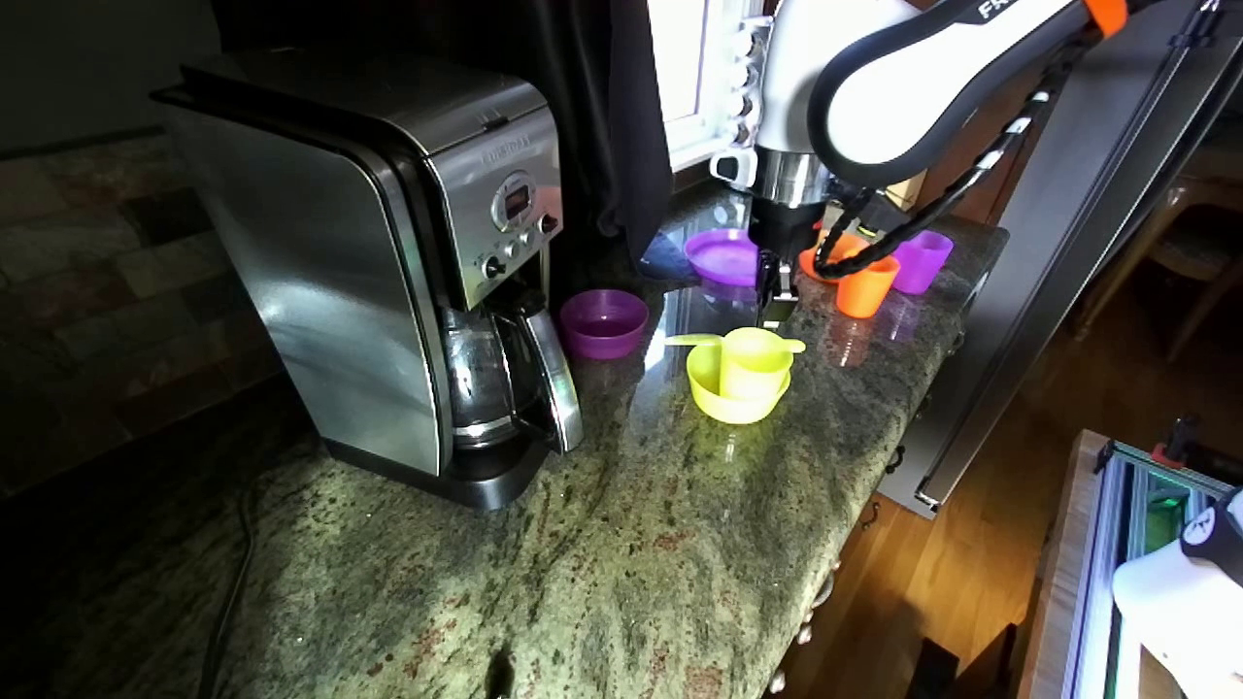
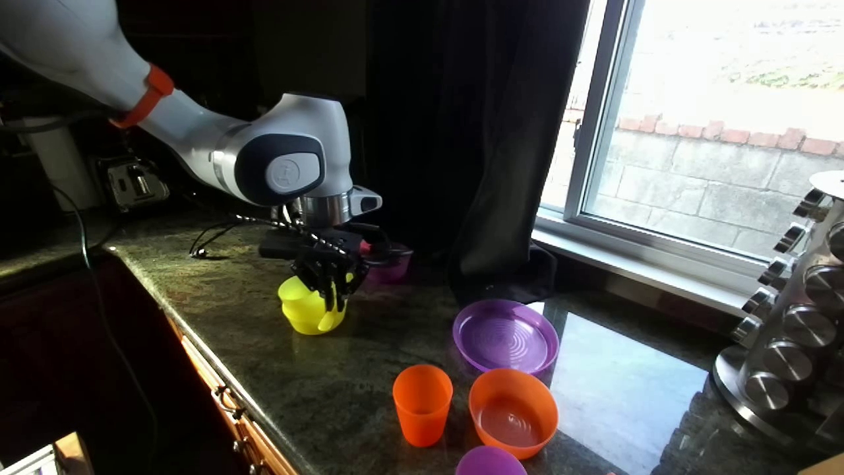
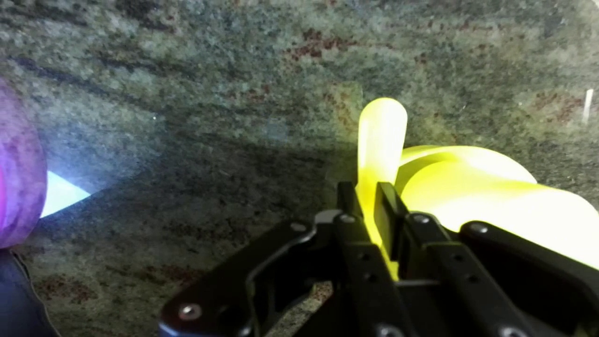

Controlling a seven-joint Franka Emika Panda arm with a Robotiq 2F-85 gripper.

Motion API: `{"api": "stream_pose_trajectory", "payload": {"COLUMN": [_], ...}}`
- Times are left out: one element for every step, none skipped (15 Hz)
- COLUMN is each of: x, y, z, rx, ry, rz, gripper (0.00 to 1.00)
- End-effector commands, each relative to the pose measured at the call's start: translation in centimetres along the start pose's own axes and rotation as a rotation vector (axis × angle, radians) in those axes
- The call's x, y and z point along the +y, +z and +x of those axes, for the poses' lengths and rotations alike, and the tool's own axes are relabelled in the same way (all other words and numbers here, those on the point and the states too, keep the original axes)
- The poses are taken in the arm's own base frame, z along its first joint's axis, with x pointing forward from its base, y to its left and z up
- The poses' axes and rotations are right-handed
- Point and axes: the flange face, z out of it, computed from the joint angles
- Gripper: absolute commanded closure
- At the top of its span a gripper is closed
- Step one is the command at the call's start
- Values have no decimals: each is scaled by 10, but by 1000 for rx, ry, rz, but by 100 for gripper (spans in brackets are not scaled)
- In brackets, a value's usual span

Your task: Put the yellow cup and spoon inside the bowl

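A: Places taken from the lime-yellow bowl [image 1: 711, 401]. Biggest entry?
B: Countertop [image 1: 583, 582], mottled green-grey stone; the lime-yellow bowl stands on it. Next, the white arm [image 2: 297, 158], its wrist above the lime-yellow bowl.
A: Then?
B: Coffee maker [image 1: 388, 262], steel and black, to one side of the lime-yellow bowl, apart. Gripper [image 3: 367, 194] over that bowl's edge, fingers drawn in to a narrow gap.
A: Tableware, by width?
B: Purple dish [image 2: 506, 336], well apart from the lime-yellow bowl. Orange bowl [image 2: 513, 415], also well apart. Purple bowl [image 1: 604, 325], closer in. Orange cup [image 2: 422, 406], nearer than the orange bowl.
A: Small items?
B: Yellow cup [image 1: 755, 361] is inside the lime-yellow bowl, its rim higher than the bowl's. Last, the spoon [image 3: 383, 128]: clasped between the fingers at the lime-yellow bowl's edge, just beside the cup, ends showing past the cup in an exterior view. Whether it rests on the rim, cannot tell.
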Motion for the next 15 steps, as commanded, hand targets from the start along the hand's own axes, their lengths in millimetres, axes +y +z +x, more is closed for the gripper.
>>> {"api": "stream_pose_trajectory", "payload": {"x": [3,3,4,4,4,4,3,2,1,0,-1,-2,-4,-7,-9], "y": [-10,-13,-15,-18,-20,-23,-25,-29,-32,-36,-39,-43,-47,-51,-54], "z": [-7,-8,-9,-10,-11,-12,-12,-14,-15,-16,-17,-18,-19,-20,-21], "rx": [1,5,8,11,16,22,28,34,39,42,47,46,53,52,45], "ry": [34,39,44,49,49,50,53,57,60,66,71,84,86,99,107], "rz": [15,14,12,11,9,6,1,-4,-8,-15,-20,-25,-25,-24,-19], "gripper": [80,66,55,54,46,40,33,25,18,11,3,0,0,0,0]}}
